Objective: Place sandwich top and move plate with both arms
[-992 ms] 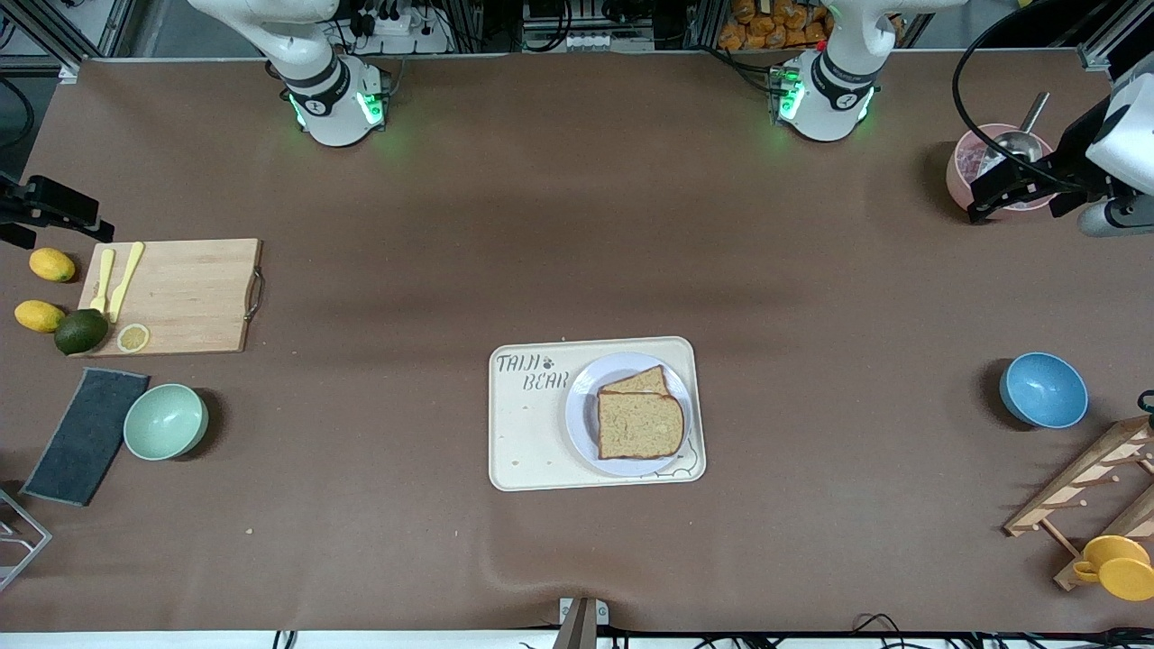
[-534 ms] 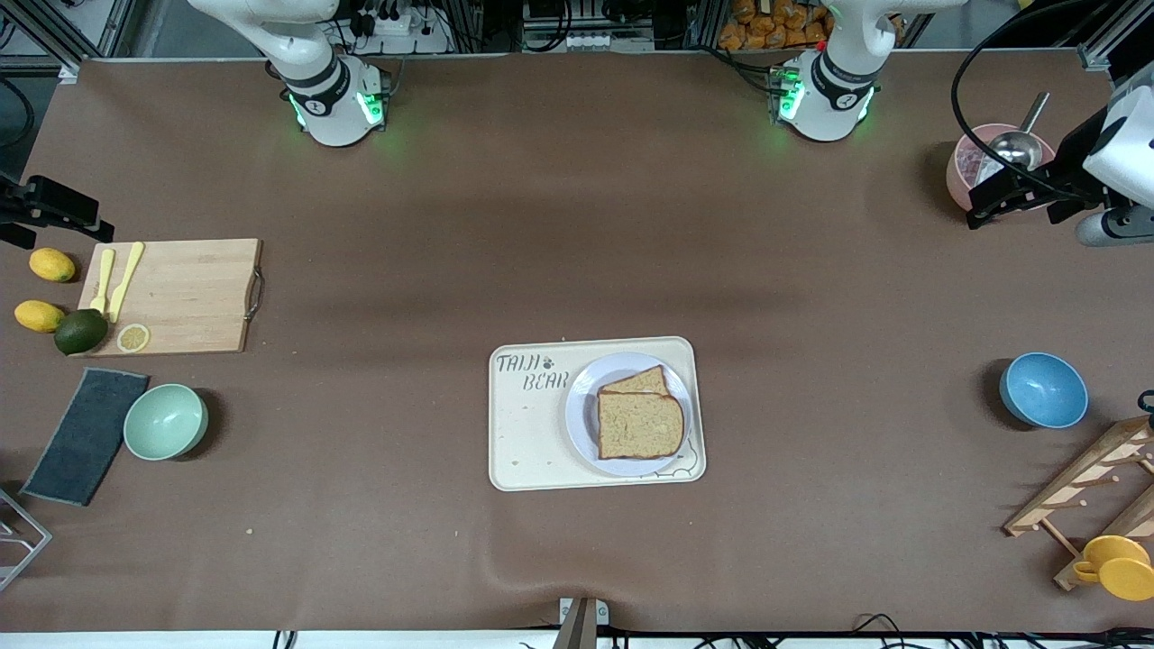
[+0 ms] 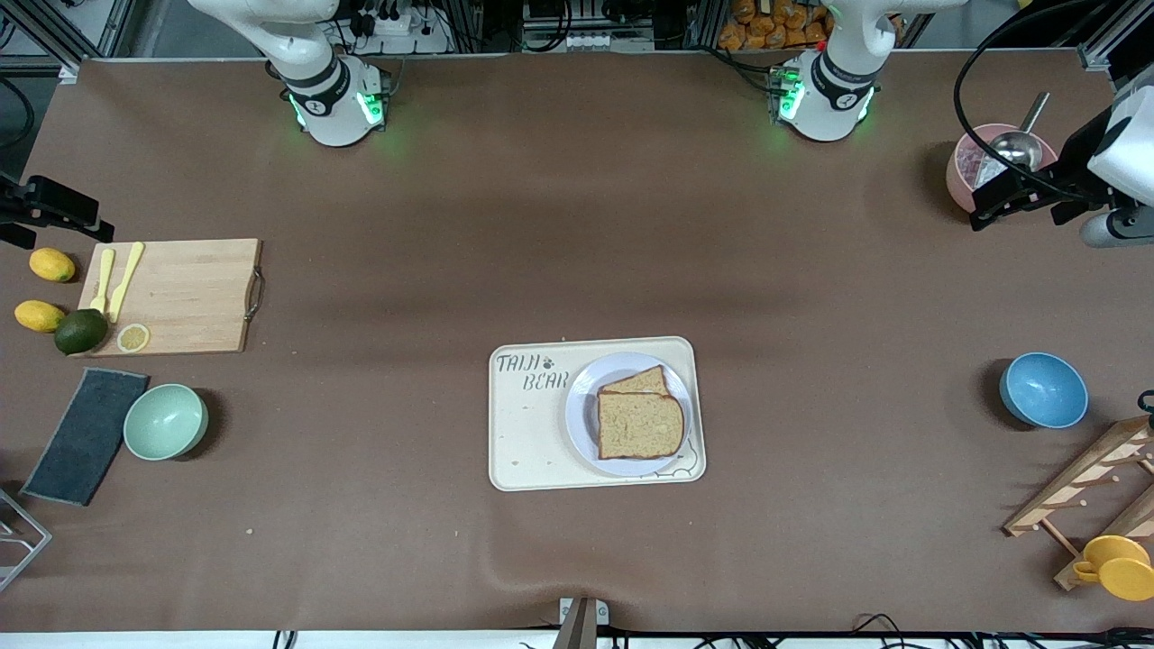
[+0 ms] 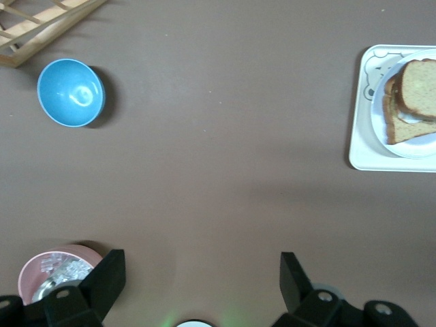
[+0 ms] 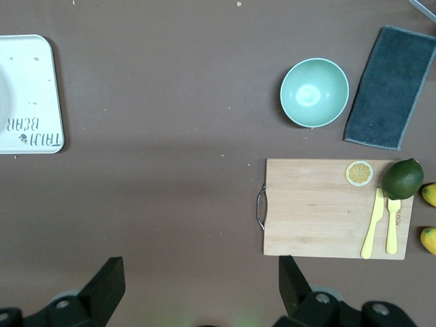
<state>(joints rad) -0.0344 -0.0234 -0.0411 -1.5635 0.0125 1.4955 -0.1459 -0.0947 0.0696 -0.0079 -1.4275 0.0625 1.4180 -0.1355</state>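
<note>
The sandwich top (image 3: 640,425), a plain tan slice with a brown crust, lies on a like slice whose corner (image 3: 642,381) sticks out from under it. Both sit on the lavender-grey plate (image 3: 581,410), which stands on the cream bear tray (image 3: 527,433) at mid-table. The stack also shows in the left wrist view (image 4: 421,85). My left gripper (image 3: 992,203) is open and empty, up over the table by the pink bowl; its own view (image 4: 202,272) shows bare table between the fingers. My right gripper (image 3: 86,221) is open and empty above the cutting board's end; its own view (image 5: 202,272) shows bare table too.
A pink bowl with a metal scoop (image 3: 983,162), a blue bowl (image 3: 1043,389), a wooden rack (image 3: 1082,487) and a yellow cup (image 3: 1118,566) stand at the left arm's end. A cutting board (image 3: 180,296), a green bowl (image 3: 166,421), a dark cloth (image 3: 86,435) and fruit lie at the right arm's end.
My left gripper has shifted slightly beside the pink bowl. The bread, plate, tray and right arm have not moved.
</note>
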